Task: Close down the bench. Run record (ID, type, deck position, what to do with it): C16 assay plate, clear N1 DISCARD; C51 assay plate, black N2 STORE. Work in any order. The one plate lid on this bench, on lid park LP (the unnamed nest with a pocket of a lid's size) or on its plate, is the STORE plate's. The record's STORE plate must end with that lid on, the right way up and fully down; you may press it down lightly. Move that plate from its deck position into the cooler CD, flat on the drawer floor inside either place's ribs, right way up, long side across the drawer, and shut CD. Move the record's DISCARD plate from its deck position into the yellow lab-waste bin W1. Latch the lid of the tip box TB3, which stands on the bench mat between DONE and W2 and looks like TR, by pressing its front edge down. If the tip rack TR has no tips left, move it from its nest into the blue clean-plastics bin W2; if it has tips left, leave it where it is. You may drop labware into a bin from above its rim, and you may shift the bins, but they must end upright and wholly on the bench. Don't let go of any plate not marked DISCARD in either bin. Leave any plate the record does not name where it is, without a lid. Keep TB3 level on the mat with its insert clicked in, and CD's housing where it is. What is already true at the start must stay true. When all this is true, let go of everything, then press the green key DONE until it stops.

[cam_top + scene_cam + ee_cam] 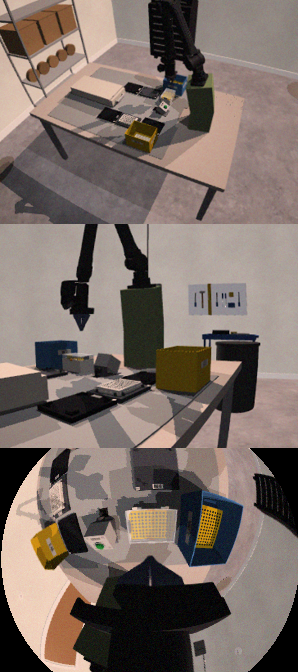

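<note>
My gripper [82, 322] is shut and empty. It hangs well above the bench, over the tip box TB3 [78, 363], which stands beside the blue bin W2 [55, 354]. In the wrist view TB3 [152, 526] lies just ahead of my fingertips [152, 567]. The blue bin is to its right, with a yellow tip rack [209, 526] lying inside. The green DONE key [164, 107] sits on its grey housing next to TB3 [168, 96]. The yellow bin W1 [142, 134] stands near the front edge with something pale inside.
The closed cooler CD [98, 91] stands at the left of the mat. Black nests [141, 90] and a pale gridded plate [127, 119] lie on the mat. My green pedestal [200, 102] rises at the right. A shelf with boxes [37, 29] stands off the table.
</note>
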Controlling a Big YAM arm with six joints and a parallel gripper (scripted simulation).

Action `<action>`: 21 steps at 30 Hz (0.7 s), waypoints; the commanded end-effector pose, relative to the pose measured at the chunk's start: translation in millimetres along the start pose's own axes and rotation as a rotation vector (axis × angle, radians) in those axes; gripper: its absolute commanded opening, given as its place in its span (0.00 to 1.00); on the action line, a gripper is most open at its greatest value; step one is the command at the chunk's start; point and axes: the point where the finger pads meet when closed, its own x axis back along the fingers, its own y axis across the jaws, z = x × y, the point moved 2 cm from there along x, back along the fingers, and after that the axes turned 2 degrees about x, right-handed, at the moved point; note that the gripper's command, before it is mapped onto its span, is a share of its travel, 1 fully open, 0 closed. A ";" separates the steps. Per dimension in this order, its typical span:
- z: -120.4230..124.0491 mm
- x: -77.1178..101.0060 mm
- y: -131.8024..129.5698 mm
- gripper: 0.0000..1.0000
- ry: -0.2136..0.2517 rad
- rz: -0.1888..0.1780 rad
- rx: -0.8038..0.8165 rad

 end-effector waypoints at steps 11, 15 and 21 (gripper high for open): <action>-1.9 6.1 44.1 0.00 -0.027 0.009 -0.012; 0.8 6.7 60.3 0.00 -0.027 0.008 -0.013; 5.3 7.7 84.7 0.00 -0.026 0.005 -0.013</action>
